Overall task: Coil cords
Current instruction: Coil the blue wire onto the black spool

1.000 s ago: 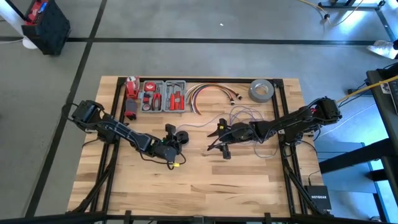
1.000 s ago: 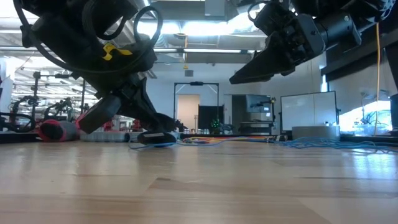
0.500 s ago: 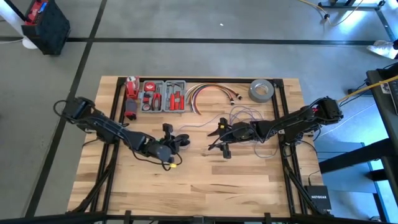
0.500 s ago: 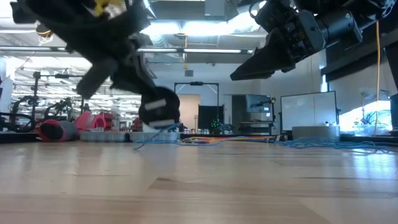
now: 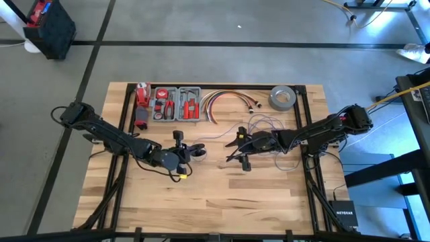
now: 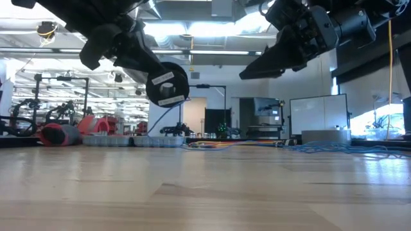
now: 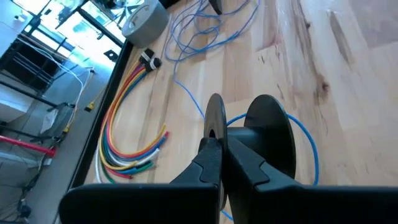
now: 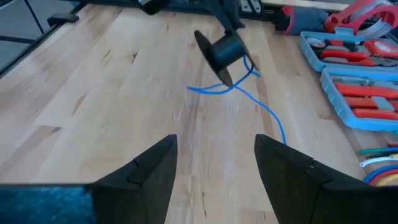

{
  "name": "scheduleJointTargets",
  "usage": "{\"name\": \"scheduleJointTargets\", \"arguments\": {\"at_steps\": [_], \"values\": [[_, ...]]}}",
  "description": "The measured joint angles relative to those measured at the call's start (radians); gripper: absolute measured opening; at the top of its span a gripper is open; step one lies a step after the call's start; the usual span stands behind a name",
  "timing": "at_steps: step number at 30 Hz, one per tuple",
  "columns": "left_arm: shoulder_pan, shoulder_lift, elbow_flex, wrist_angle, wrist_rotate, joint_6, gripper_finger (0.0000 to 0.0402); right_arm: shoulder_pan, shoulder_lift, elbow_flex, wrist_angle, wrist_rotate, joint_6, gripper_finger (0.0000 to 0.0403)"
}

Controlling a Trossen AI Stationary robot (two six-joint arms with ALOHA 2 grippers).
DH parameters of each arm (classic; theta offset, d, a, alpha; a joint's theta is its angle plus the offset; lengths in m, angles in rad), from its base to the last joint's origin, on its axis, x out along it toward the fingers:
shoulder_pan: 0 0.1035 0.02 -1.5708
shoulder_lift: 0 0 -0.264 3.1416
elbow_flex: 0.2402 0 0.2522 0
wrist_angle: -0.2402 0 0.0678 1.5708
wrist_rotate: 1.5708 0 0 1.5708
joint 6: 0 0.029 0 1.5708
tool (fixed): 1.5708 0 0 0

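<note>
A black spool (image 6: 167, 83) with two round discs hangs above the table's middle, my left gripper (image 5: 190, 152) shut on it. A thin blue wire (image 8: 249, 93) drops from the spool (image 8: 222, 53) to the tabletop. It runs on to a loose tangle (image 5: 265, 124) at the far right, which lies flat on the wood. My right gripper (image 5: 235, 149) hovers open above the table beside that tangle, facing the spool with nothing between its fingers (image 8: 143, 174). My left gripper pinches one of the spool's discs (image 7: 214, 121) at its rim, one finger outside the disc and the other between the two discs. The fingers slant down from the table's left. The spool is lifted clear of the table, with the wire (image 6: 157, 122) hanging slack below it.
Along the far edge lie a grey tray of red tools (image 5: 176, 104), a bundle of red, yellow and white cables (image 5: 225, 101) and a grey tape roll (image 5: 283, 98). A red object (image 5: 141, 114) sits left of the tray. Bare wood fills the near half.
My left gripper has risen, still shut, and rolled a little, carrying the spool from the tabletop to well clear of it. The wire's spool end has come up with it; the rest stays on the table.
</note>
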Motion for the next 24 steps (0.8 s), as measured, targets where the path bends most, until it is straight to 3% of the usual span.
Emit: {"name": "scheduleJointTargets", "arguments": {"at_steps": [5,12,21,24], "values": [[0.005,-0.007,0.0,0.01,0.035,-0.002,0.0001,0.0,-0.04,0.0,-0.002,0.0,-0.022,0.022],[0.086,-0.008,0.0,0.163,0.276,0.072,0.0001,-0.001,-0.077,0.0,0.141,0.034,-0.109,0.022],[0.213,-0.008,0.092,0.203,0.472,0.127,0.0001,-0.001,-0.076,0.016,0.219,0.035,-0.188,0.022],[0.239,-0.008,0.145,0.209,0.521,0.161,0.0,0.0,-0.073,0.034,0.217,0.081,-0.209,0.022]]}}
